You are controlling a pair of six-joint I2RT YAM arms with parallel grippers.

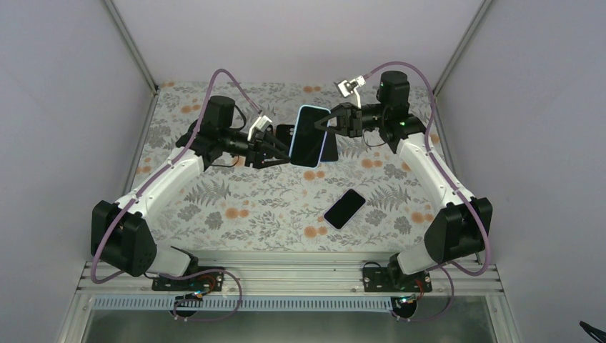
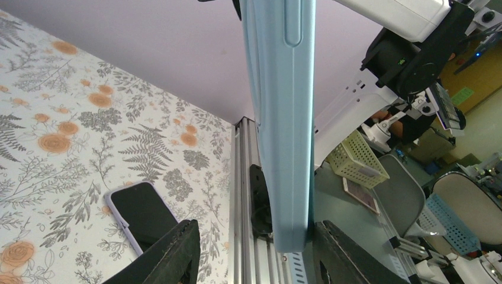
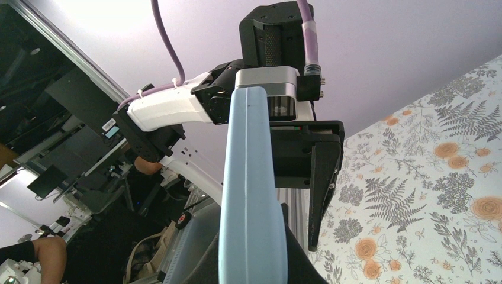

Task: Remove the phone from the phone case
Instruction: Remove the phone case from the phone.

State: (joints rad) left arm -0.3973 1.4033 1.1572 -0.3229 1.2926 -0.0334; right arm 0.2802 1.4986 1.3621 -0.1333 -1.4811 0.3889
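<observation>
Phone point(image 1: 308, 136) in its light-blue case point(image 2: 284, 118) hangs mid-air between my arms. My right gripper point(image 1: 327, 123) is pinched on one edge, and my left gripper point(image 1: 284, 152) is apart, straddling the end. If I squeeze off-centre, it could twist loose and drop.

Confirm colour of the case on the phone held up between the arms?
Light blue. The phone case shows best in the left wrist view, seen edge-on.
</observation>
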